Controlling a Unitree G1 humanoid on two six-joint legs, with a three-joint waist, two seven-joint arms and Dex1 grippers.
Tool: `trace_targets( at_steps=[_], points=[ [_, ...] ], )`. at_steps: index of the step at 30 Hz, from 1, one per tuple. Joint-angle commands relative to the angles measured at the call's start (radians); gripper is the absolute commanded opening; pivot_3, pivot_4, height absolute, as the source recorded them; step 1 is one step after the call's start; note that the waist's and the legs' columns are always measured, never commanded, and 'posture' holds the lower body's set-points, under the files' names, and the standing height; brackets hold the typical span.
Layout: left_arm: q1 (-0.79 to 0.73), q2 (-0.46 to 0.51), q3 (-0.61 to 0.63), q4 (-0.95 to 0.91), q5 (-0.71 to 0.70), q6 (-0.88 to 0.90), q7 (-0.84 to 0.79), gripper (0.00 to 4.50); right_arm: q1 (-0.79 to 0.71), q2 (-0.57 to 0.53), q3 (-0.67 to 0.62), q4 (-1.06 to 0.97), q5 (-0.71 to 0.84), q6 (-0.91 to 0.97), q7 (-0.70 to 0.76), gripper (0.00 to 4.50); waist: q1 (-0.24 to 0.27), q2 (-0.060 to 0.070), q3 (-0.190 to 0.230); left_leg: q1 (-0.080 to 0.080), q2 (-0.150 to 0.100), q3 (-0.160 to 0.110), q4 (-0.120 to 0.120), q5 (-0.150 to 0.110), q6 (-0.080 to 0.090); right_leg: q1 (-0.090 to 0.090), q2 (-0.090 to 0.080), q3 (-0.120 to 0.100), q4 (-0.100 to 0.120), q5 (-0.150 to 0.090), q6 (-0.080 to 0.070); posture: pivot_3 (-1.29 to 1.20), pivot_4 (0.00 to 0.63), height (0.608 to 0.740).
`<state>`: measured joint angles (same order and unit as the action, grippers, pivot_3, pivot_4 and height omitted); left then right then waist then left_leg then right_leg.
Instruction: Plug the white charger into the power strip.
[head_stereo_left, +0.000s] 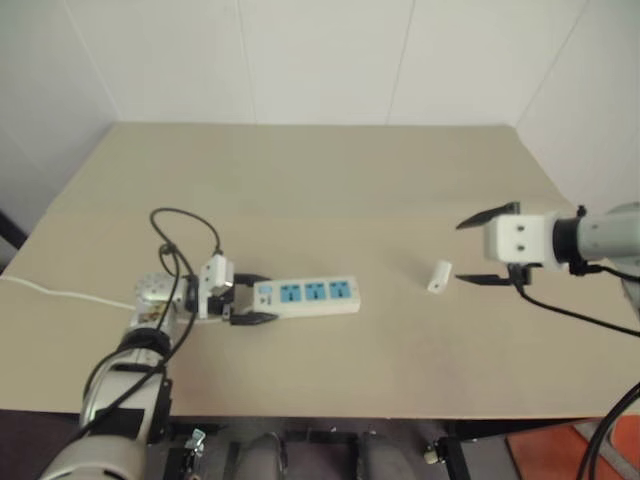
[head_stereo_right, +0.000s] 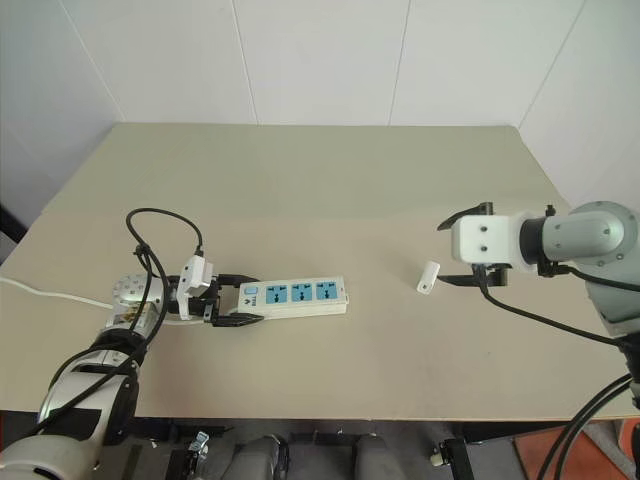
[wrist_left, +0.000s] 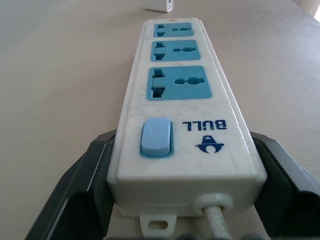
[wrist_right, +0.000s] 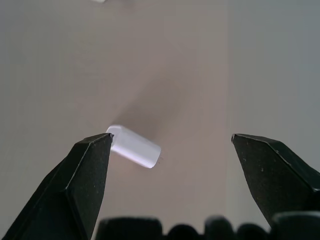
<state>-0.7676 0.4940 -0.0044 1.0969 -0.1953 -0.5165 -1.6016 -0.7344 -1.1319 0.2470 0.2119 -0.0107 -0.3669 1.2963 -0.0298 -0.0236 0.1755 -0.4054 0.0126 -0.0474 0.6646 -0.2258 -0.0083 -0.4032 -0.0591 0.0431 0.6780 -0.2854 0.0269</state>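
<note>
The power strip (head_stereo_left: 318, 295) is a long white bar with three blue sockets, lying on the table's near left. My left gripper (head_stereo_left: 256, 299) is shut on its cord end, one black finger (wrist_left: 82, 185) pressed against each side next to the blue switch (wrist_left: 156, 138). The white charger (head_stereo_left: 439, 276) lies loose on the table to the right of the strip. My right gripper (head_stereo_left: 460, 252) hovers just right of and above the charger, open wide. In the right wrist view the charger (wrist_right: 134, 146) sits close by one finger (wrist_right: 87, 170), with nothing held.
The tan table (head_stereo_left: 330, 180) has white walls along its far and side edges. The strip's white cord (head_stereo_left: 50, 292) trails off to the left edge. A black cable (head_stereo_left: 185, 225) loops above my left wrist.
</note>
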Motion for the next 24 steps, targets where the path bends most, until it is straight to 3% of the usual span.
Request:
trace_targets(
  at_steps=[1, 5, 10, 17, 24],
  points=[
    [0.002, 0.017, -0.026, -0.021, 0.001, 0.006, -0.013, 3.31, -0.175, 0.032, 0.107, 0.166, -0.065, -0.344, 0.201, 4.50, -0.008, 0.000, 0.000, 0.000, 0.000, 0.000, 0.000, 0.000, 0.000, 0.000, 0.000, 0.000, 0.000, 0.000, 0.000, 0.00, 0.150, 0.740],
    [0.017, 0.012, -0.013, -0.037, -0.010, -0.002, -0.013, 3.31, -0.367, 0.123, 0.238, 0.377, -0.124, -0.623, 0.309, 4.50, -0.015, 0.000, 0.000, 0.001, 0.000, 0.000, 0.000, 0.000, 0.000, 0.001, 0.000, 0.000, 0.000, 0.000, 0.000, 0.00, 0.150, 0.740],
    [0.030, 0.010, -0.004, -0.058, -0.013, 0.005, -0.013, 3.31, -0.485, 0.199, 0.374, 0.553, -0.187, -0.872, 0.301, 4.50, -0.012, 0.000, 0.000, 0.001, 0.000, 0.000, 0.000, 0.000, 0.000, -0.001, 0.000, 0.000, 0.000, 0.000, 0.000, 0.00, 0.150, 0.740],
    [0.055, 0.015, 0.005, -0.081, -0.008, 0.010, -0.012, 3.31, -0.580, 0.277, 0.461, 0.725, -0.390, -1.033, 0.164, 4.50, -0.014, 0.002, 0.001, 0.001, 0.000, 0.000, 0.000, 0.000, 0.000, -0.002, -0.001, 0.000, 0.002, 0.000, 0.000, 0.00, 0.150, 0.740],
    [0.077, 0.011, 0.010, -0.105, -0.005, 0.018, 0.002, 3.31, -0.648, 0.352, 0.483, 0.825, -0.622, -1.040, -0.061, 4.50, -0.014, 0.002, 0.001, 0.002, 0.000, 0.001, 0.000, 0.000, 0.000, -0.002, -0.001, 0.001, 0.003, 0.000, 0.000, 0.00, 0.150, 0.740]
  ],
)
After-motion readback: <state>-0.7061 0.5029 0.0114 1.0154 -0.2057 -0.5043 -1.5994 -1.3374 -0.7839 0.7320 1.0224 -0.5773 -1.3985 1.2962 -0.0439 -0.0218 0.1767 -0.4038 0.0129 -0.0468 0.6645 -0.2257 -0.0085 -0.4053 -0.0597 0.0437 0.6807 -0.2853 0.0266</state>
